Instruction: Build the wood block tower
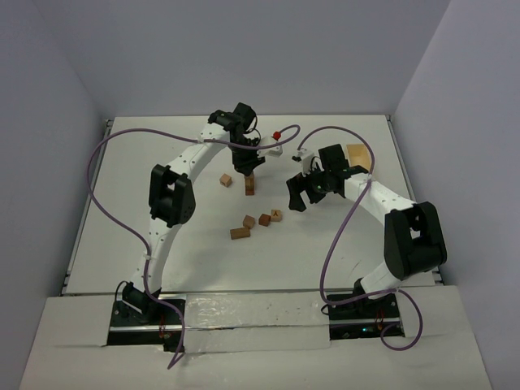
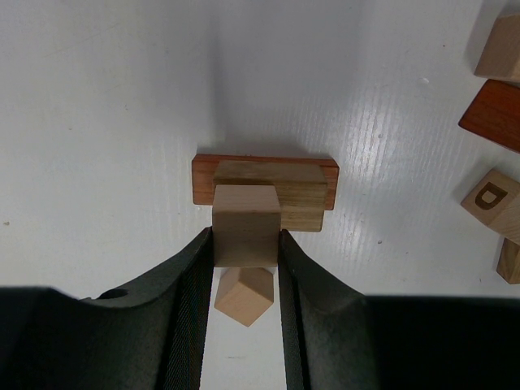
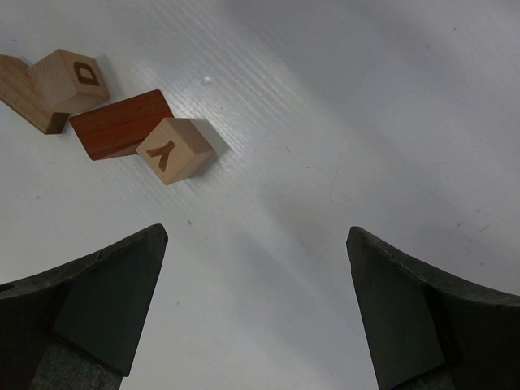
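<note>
The tower (image 1: 249, 185) stands at mid-table. In the left wrist view it is a reddish-brown bar (image 2: 203, 175) with a tan bar (image 2: 302, 193) on top. My left gripper (image 1: 246, 168) is right above it, shut on a pale cube (image 2: 246, 213) at the tan bar's near left end (image 2: 246, 236). I cannot tell whether the cube rests on the bar. My right gripper (image 1: 307, 192) hovers open and empty to the tower's right (image 3: 256, 236). Loose wood blocks lie nearby: a Y cube (image 3: 175, 149), a reddish bar (image 3: 118, 123) and a D cube (image 3: 69, 77).
A pale cube (image 1: 226, 180) lies just left of the tower and shows between my left fingers (image 2: 244, 295). The other loose blocks cluster in front of the tower (image 1: 258, 222). A pale wooden tray (image 1: 357, 156) sits behind the right arm, and a small red part on the left gripper's camera mount.
</note>
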{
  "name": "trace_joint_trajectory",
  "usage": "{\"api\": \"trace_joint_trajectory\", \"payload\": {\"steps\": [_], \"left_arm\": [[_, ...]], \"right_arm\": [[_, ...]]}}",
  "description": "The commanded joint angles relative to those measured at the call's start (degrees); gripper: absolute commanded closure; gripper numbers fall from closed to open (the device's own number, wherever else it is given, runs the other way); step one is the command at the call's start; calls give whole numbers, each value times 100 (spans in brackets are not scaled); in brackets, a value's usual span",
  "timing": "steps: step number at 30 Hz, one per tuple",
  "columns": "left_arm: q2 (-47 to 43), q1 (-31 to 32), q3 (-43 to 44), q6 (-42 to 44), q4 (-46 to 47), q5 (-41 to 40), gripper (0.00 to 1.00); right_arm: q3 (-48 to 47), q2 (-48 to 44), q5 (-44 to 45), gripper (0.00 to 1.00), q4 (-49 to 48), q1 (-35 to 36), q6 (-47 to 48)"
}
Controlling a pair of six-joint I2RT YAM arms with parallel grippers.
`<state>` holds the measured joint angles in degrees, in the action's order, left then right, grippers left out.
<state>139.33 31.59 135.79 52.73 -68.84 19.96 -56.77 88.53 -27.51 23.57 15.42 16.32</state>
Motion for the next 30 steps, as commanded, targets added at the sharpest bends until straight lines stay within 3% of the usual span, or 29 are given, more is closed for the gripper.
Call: {"api": "trace_joint_trajectory", "payload": {"steps": [1,30], "left_arm": [[59,60,124,12,128,48,60],[-107,110,115,105,38,24,59]], "right_arm": [[-176,35,-68,0,-63,-48,3],[-158,33,-97,0,-80,-48,-23]]}}
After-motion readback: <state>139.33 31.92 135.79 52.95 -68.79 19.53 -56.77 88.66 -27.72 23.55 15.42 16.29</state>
